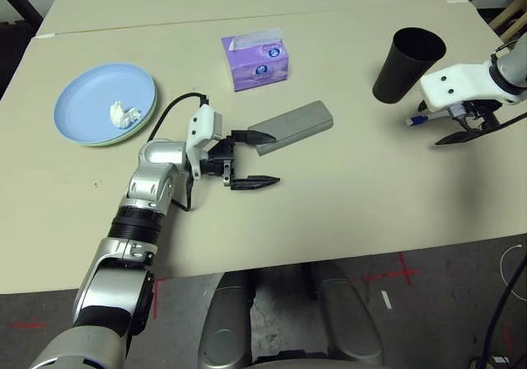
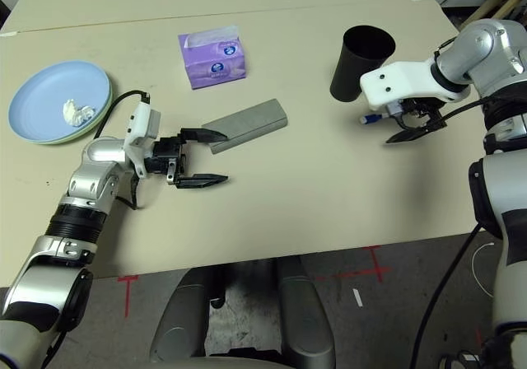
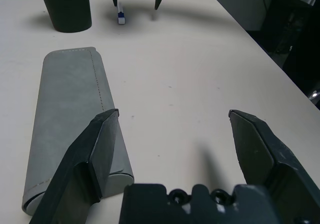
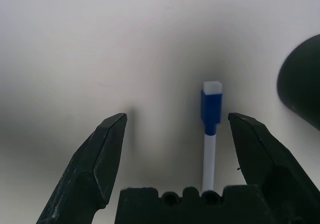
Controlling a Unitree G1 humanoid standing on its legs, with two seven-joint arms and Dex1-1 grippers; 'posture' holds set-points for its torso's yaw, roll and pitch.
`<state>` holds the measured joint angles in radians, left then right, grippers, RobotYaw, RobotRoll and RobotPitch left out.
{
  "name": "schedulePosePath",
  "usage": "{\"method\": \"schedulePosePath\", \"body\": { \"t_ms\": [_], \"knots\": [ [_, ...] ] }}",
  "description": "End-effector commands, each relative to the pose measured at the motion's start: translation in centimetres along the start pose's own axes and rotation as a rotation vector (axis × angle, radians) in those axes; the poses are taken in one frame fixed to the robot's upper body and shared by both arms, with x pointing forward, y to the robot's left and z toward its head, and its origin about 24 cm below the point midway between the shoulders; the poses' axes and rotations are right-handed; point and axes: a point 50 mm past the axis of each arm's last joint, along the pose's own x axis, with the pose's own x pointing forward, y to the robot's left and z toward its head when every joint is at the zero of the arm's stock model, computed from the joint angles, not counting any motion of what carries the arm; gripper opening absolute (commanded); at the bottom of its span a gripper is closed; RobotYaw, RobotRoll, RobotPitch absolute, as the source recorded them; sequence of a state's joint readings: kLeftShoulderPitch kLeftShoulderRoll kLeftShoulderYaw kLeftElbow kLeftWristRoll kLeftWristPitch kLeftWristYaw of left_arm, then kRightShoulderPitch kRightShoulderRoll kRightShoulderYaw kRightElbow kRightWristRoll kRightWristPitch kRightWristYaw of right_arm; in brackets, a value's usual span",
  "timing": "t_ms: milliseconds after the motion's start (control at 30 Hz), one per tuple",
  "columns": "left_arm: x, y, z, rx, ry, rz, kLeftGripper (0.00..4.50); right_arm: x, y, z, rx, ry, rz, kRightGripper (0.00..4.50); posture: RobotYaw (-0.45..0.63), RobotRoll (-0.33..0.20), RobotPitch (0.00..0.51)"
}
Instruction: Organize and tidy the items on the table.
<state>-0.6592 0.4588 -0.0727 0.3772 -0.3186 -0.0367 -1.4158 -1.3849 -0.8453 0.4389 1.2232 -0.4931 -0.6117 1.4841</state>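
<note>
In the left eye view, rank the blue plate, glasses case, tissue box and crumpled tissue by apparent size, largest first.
1. light blue plate
2. grey glasses case and purple tissue box: look about alike, unranked
3. crumpled white tissue

Both forearms are ribbed silver metal cylinders with black rubber-like bands at the joints; each ends in a white moulded plastic wrist housing, the left with a looping black cable, carrying the left gripper and right gripper with tapered matte black fingers

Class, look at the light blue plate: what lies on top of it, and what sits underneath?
A crumpled white tissue lies on the light blue plate. Beneath, just a pale green plate's rim shows; the rest is covered.
</note>
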Motion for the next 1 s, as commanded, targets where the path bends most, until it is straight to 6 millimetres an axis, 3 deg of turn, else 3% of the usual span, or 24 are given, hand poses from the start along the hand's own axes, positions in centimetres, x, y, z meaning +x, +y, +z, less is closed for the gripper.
{"method": "schedulePosePath", "body": {
  "t_ms": [33, 1000],
  "knots": [
    [0.0, -0.7, -0.8, -0.037, 0.010, -0.007, 4.50, -0.1, -0.1, 0.0, -0.017, 0.033, 0.001, 4.49, 0.02, 0.000, 0.366],
    [-0.1, -0.9, -0.7, -0.031, 0.013, 0.016, 4.50, 1.6, -1.0, 1.2, -0.084, 0.094, 0.032, 4.49, 0.06, 0.000, 0.365]
  ]
}}
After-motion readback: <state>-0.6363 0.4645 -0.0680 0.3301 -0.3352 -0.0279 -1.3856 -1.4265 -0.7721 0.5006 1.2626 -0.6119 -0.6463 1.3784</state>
